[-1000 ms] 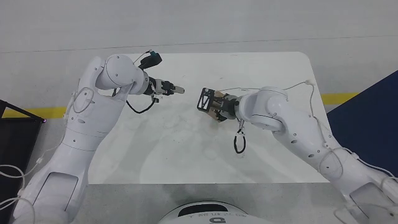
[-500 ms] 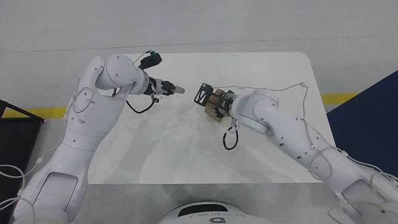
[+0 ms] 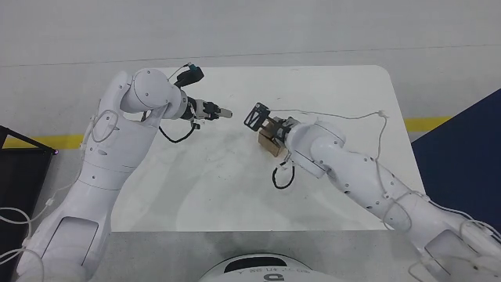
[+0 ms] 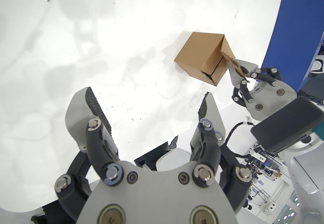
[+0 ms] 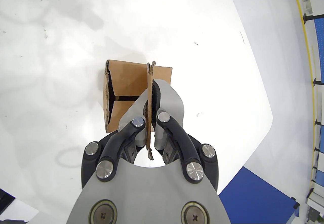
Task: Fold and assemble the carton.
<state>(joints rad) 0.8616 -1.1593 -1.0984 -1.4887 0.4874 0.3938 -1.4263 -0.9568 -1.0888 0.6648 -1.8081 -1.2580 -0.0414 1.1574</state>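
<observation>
Left gripper [image 4: 148, 98], 2 fingers spread, hangs over the white table [image 4: 101, 20], apart from the brown carton [image 4: 200, 58] near its middle. The right gripper [image 5: 151, 88] pinches 1 loose carton flap; 2 end flaps nearly meet.

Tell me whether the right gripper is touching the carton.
Touching. The right wrist view shows the right gripper shut on a flap of the carton, clamping it from both sides.

A white table [image 3: 344, 94] stands on grey floor [image 3: 235, 8] with a yellow line [image 3: 427, 123].
</observation>
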